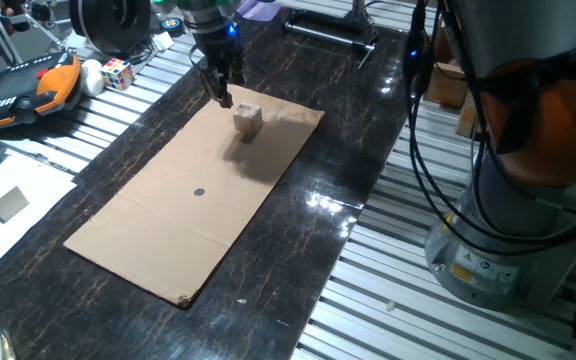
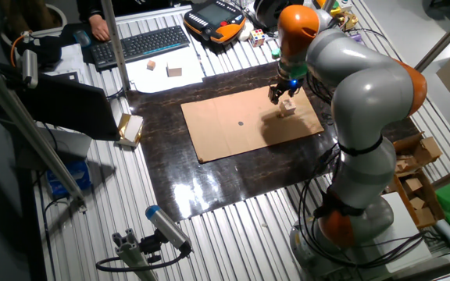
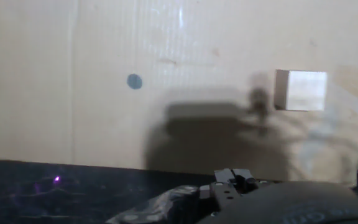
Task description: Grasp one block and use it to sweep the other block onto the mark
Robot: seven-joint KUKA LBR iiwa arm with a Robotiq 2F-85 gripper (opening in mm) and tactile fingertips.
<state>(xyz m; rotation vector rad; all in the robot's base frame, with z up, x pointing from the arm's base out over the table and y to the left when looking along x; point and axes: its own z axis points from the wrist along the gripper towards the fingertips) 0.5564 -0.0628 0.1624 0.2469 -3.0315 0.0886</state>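
A light-tan wooden cube (image 1: 248, 118) stands on the brown cardboard sheet (image 1: 158, 230) near its far end. It also shows in the other fixed view (image 2: 287, 108) and in the hand view (image 3: 301, 90). The dark round mark (image 1: 199, 192) lies mid-sheet, well apart from the cube; it shows too in the other fixed view (image 2: 241, 122) and the hand view (image 3: 134, 81). My gripper (image 1: 223, 98) hangs at the sheet's far edge, just beside the cube and apart from it. Its fingers (image 3: 232, 176) are open with nothing visible between them.
A multicoloured puzzle cube (image 1: 118, 72) and an orange-black pendant (image 1: 28, 90) lie at the back left. A small block (image 1: 8, 203) sits on white paper at the left. The robot base (image 1: 508, 240) and cables stand at the right.
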